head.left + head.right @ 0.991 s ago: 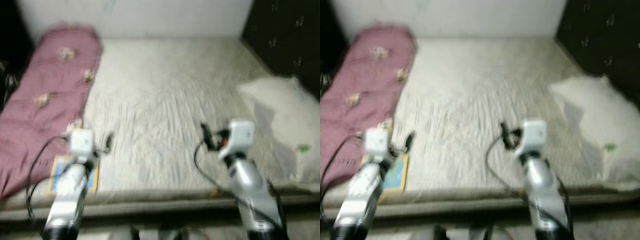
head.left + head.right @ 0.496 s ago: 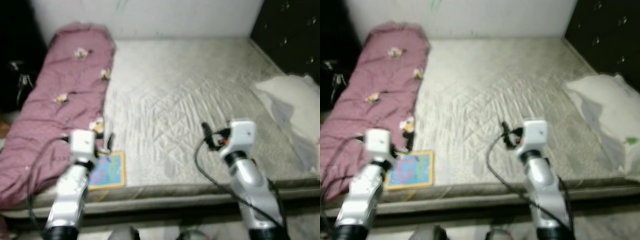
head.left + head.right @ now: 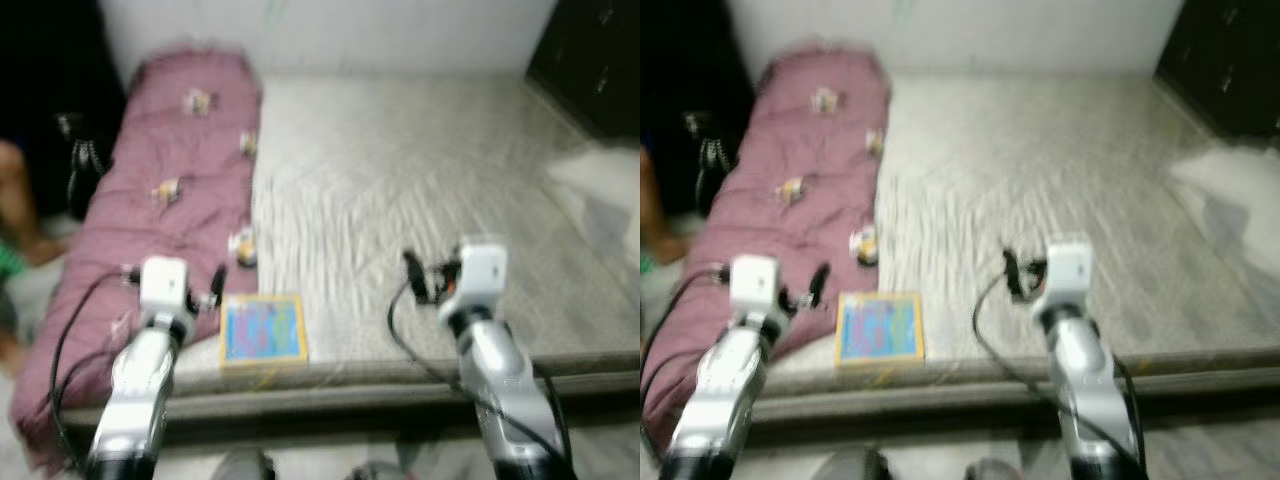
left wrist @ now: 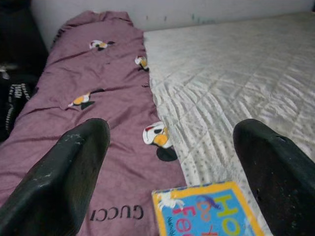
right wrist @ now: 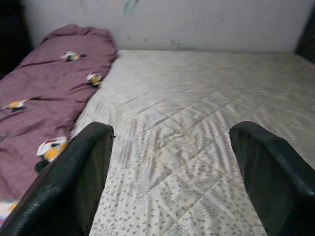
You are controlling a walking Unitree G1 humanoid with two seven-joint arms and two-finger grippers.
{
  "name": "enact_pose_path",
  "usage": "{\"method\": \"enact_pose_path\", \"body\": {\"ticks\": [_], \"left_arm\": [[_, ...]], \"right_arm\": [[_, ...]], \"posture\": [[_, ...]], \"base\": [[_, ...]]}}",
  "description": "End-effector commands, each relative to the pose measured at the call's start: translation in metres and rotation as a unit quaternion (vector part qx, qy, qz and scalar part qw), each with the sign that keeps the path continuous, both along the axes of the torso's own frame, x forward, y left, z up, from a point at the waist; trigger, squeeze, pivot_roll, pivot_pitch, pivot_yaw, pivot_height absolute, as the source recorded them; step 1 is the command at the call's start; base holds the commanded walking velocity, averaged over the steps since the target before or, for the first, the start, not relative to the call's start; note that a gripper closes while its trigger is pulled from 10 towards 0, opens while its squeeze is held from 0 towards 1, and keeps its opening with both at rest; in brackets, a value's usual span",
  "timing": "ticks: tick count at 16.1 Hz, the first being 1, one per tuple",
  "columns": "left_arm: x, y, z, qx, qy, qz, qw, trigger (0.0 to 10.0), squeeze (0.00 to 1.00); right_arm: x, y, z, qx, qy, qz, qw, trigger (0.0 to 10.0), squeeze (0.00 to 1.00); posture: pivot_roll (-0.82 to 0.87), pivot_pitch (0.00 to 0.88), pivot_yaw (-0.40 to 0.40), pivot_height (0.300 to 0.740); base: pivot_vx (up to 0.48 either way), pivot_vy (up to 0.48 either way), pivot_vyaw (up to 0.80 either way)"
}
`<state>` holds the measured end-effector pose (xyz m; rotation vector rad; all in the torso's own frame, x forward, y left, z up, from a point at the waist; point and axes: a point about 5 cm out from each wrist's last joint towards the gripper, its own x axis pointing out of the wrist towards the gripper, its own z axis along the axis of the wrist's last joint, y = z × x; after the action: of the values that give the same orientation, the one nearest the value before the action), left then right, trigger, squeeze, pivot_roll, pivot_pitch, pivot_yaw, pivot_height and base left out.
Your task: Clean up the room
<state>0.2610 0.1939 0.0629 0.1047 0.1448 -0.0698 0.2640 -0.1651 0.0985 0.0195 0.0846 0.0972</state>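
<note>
Inspection finds both arms raised over the near edge of a bare quilted mattress (image 3: 400,190), with a mauve blanket (image 3: 170,190) bunched along its side at nine o'clock and a bright picture book (image 3: 263,328) lying flat near the front edge, just beside the blanket's hem. Your left gripper (image 4: 170,169) hovers short of the book with its fingers spread wide and nothing between them; in the left wrist view the book's top corner sits low between the two fingers, at about six o'clock. Your right gripper (image 5: 170,177) hangs over open mattress, also wide and empty. The head views are smeared by motion, so the pale bundle (image 3: 1230,200) at three o'clock is probably a pillow, but you should confirm that once the picture steadies. The book appears to be the item to pick up. Let the robot settle before reaching. Bring the left gripper down towards six o'clock until the book's near edge lies between the fingers. A flat book on soft bedding gives little purchase, so take it by the edge nearest the mattress front, and keep the blanket out of the pinch. A person's limb (image 3: 20,200) shows at nine o'clock; keep clear of it.
</note>
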Motion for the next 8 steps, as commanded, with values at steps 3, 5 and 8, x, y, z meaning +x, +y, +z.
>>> {"method": "enact_pose_path", "body": {"ticks": [3,5,8], "left_arm": [[0.0013,0.0088,0.0057,0.010,-0.009,0.012,1.000,10.0,0.00],[0.0010,0.0083,0.0060,0.009,-0.011,0.010,1.000,10.0,0.00],[0.0005,0.0073,0.0084,-0.002,-0.016,-0.004,1.000,10.0,0.00]], "right_arm": [[0.0008,0.0051,0.0053,0.003,-0.009,0.004,1.000,10.0,0.00],[-0.0001,0.0048,0.0046,0.002,-0.007,0.004,1.000,10.0,0.00],[-0.0015,0.0034,0.0034,0.000,-0.003,0.001,1.000,10.0,0.00]], "posture": [[-0.01,0.000,-0.015,0.740],[-0.01,0.000,-0.015,0.740],[-0.01,0.000,-0.015,0.740]], "base": [[0.000,0.480,0.00],[0.000,0.480,0.00],[0.000,0.000,0.00]]}}
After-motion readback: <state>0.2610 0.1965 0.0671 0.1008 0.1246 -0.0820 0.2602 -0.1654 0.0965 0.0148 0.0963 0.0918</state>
